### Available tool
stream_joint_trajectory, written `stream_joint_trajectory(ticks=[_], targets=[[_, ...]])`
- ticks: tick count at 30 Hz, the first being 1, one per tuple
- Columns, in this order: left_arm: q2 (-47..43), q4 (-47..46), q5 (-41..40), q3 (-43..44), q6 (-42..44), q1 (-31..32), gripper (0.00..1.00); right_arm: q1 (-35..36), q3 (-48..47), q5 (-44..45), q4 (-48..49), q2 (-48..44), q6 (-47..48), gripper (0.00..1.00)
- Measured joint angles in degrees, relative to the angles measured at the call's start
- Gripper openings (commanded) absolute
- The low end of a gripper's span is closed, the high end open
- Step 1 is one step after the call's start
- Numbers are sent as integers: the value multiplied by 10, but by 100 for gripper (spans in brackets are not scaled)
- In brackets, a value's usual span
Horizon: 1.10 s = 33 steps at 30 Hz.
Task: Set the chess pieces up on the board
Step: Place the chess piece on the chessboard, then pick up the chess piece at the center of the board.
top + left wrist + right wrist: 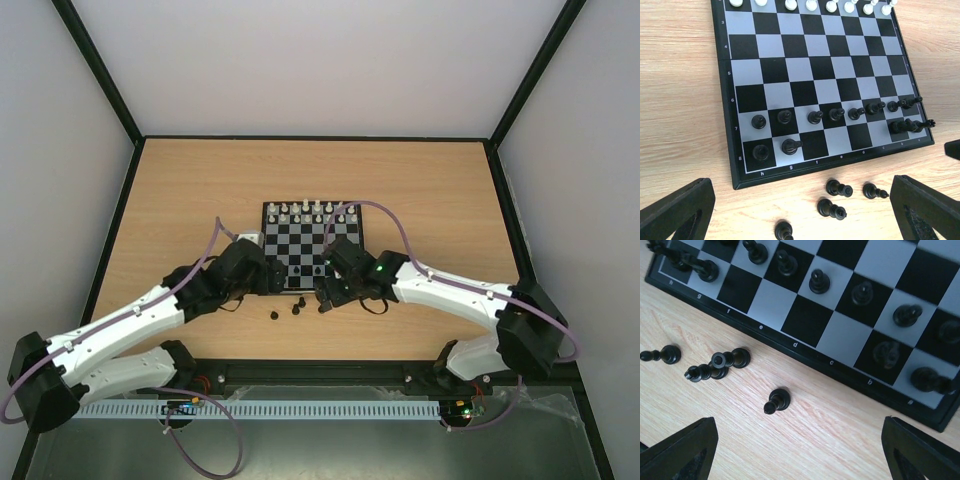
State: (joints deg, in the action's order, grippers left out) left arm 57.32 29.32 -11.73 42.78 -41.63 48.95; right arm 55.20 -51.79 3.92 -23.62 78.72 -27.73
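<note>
On the light wooden table (180, 200), your small square chessboard (315, 245), checkered in black and silvery white with a dark border, lies flat at the middle, just beyond both arms. Your left gripper (800, 220) hovers over the bare wood off the board's near edge. Its dark fingers (680, 212) are spread wide to either side of the wrist view, with nothing between them. Your right gripper (800, 455) hangs close beside it over the same strip of table, jaws just as wide and just as empty.

You have tiny white chess pieces (315, 212) lined up along the two far rows. Eight tiny black pawns (835, 114) fill the second row from the near edge. In the nearest row, two black back-row pieces (776, 149) stand on the squares lettered h and g, and more crowd the opposite corner, too overlapped to count. Four loose black chess pieces (839, 188) sit on the wood just off the near border, between your two grippers.
</note>
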Motion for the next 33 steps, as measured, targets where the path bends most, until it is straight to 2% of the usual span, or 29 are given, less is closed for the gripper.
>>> stream_joint_trajectory(ticks=[4, 8, 12, 24, 28, 31, 33], targets=[[-21, -4, -5, -20, -6, 0, 99, 9, 0, -5, 3, 31, -10, 68], [-34, -7, -9, -31, -9, 0, 99, 32, -7, -4, 3, 68, -19, 55], [-45, -13, -9, -35, -9, 0, 99, 53, -26, 0, 3, 106, -28, 35], [-54, -20, -14, -39, -8, 0, 99, 58, -53, 14, -8, 156, -33, 18], [-53, -22, -14, -43, -8, 0, 99, 58, -59, 19, -9, 166, -32, 16], [-51, -24, -14, -44, -8, 0, 99, 58, -60, 21, -10, 171, -30, 4], [-51, -25, -14, -44, -9, 0, 99, 58, -61, 24, -11, 172, -27, 1]])
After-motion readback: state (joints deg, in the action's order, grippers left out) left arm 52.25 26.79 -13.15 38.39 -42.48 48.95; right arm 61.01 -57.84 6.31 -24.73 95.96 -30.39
